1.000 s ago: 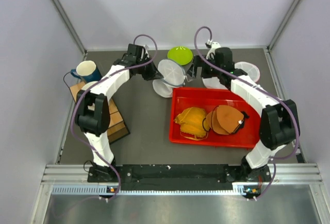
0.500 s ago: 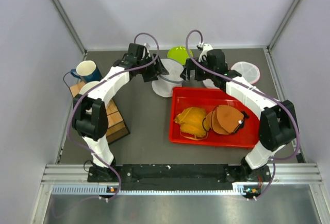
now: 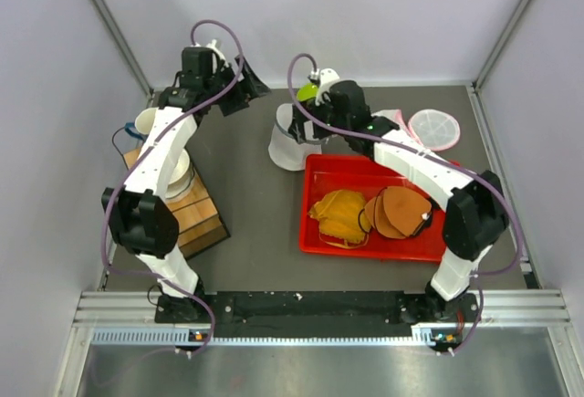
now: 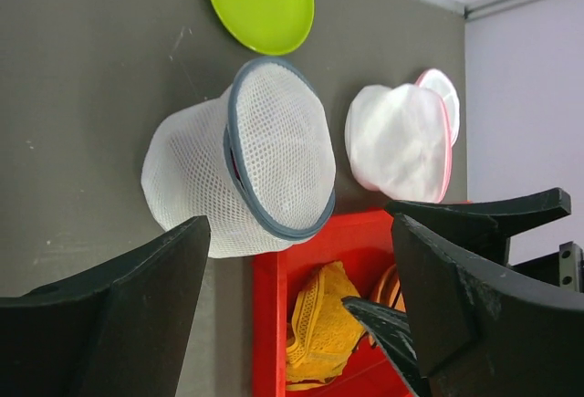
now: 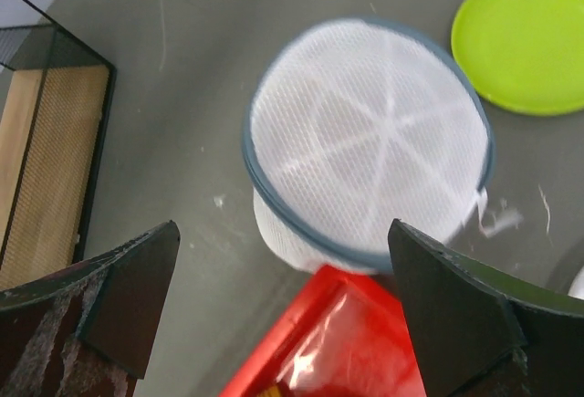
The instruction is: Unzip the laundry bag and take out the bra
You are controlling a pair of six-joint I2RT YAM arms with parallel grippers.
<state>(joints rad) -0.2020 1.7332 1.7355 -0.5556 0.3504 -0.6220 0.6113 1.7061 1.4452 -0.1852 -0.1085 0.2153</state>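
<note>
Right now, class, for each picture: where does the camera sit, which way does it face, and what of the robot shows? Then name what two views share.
Top external: high behind the robot, looking down on the table; left arm and right arm show.
Left wrist: on the left arm, looking down through the open left claw at the laundry bag.
Right wrist: on the right arm, looking down through the open right claw at that bag.
Shared: both wrist views hold the green plate and red tray.

Pale lilac walls [image 3: 365, 14] enclose a dark grey tabletop [image 3: 255, 205], metal rail [image 3: 547, 310] in front.
</note>
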